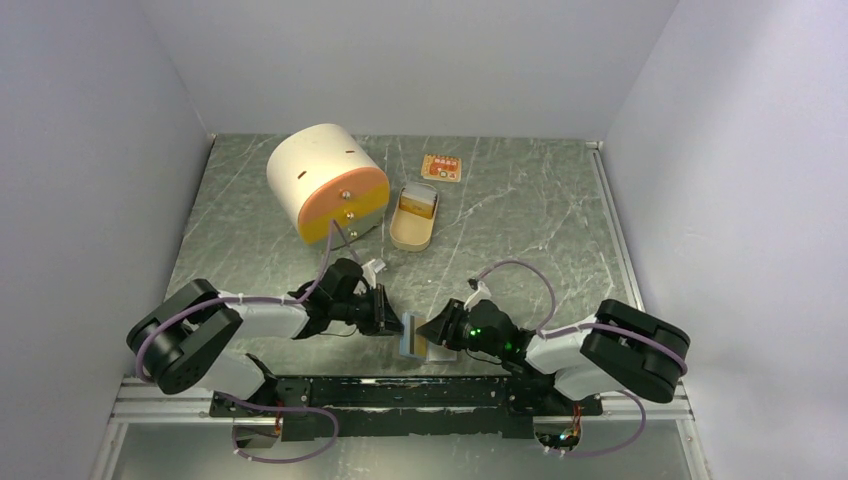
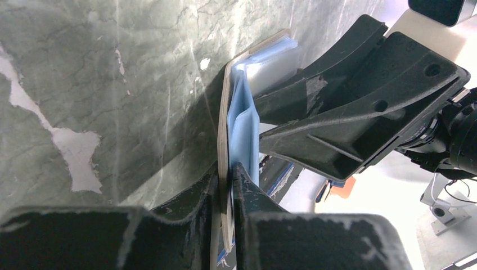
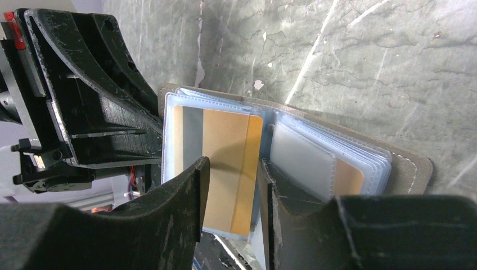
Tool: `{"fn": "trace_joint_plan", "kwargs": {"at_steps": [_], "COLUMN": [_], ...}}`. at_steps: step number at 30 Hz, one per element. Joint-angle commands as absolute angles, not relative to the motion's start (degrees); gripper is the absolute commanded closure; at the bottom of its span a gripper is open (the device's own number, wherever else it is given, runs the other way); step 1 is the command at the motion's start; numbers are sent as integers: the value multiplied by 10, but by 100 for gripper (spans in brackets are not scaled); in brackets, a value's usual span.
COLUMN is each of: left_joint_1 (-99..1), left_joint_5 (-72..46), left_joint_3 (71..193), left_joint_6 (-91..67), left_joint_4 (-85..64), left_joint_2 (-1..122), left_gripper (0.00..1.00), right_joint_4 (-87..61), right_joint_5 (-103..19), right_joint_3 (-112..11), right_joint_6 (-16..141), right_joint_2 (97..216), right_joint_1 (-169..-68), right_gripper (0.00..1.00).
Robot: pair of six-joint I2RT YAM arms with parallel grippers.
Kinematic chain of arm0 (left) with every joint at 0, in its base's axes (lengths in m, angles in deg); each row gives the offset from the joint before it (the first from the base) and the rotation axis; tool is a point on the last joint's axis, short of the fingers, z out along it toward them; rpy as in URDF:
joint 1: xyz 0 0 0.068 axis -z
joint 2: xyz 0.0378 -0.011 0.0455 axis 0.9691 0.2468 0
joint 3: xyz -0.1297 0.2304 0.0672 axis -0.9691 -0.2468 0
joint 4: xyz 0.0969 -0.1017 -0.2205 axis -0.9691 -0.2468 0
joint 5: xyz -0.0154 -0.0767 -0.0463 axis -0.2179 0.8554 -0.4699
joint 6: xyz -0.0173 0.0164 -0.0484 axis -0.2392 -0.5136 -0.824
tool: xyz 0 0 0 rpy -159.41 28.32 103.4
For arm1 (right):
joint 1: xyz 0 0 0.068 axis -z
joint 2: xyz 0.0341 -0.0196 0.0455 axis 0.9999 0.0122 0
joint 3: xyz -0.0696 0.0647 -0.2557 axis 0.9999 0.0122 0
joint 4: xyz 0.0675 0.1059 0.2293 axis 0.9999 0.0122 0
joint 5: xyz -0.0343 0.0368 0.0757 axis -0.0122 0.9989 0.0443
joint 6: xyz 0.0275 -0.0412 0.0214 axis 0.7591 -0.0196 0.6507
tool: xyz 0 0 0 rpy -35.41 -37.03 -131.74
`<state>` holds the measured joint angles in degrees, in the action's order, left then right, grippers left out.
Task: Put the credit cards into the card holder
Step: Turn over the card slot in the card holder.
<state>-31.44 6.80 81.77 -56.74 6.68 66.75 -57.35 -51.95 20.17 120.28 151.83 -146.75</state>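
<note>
The card holder (image 1: 412, 336) is open like a book near the table's front edge, with a thin tan-grey cover and clear plastic sleeves. My left gripper (image 1: 392, 322) is shut on the cover's edge (image 2: 223, 140) and holds that half upright. My right gripper (image 3: 233, 163) is open, its fingers on either side of the holder's fold. A gold-orange card (image 3: 225, 163) with a grey stripe sits inside the upright left sleeve. Another gold patch (image 3: 349, 177) shows behind the right-hand sleeves (image 3: 304, 160). I cannot make out a blue-grey card.
A tan oval tin (image 1: 414, 217) lies behind the grippers. A white cylinder with an orange face (image 1: 325, 182) lies on its side at the back left. A small orange patterned card (image 1: 441, 167) lies flat near the back. The two grippers nearly touch.
</note>
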Motion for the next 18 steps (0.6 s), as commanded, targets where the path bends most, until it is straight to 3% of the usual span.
{"fn": "trace_joint_plan", "kwargs": {"at_steps": [1, 6, 10, 18], "left_joint_1": [-306, -303, -303, -302], "left_joint_5": [75, 82, 85, -2], "left_joint_3": [839, 839, 849, 930], "left_joint_6": [-564, -569, -568, -546], "left_joint_4": [81, 96, 63, -233], "left_joint_2": [681, 692, 681, 597], "left_gripper": [81, 80, 91, 91], "right_joint_4": [-591, -599, -575, -326], "right_joint_5": [-513, -514, -496, -521], "right_joint_3": [219, 224, 204, 122], "right_joint_6": [1203, 1202, 1180, 1099], "right_joint_2": [1541, 1536, 1536, 1402], "right_joint_1": [-1468, -1468, -1467, -1461], "right_gripper": [59, 59, 57, 49]}}
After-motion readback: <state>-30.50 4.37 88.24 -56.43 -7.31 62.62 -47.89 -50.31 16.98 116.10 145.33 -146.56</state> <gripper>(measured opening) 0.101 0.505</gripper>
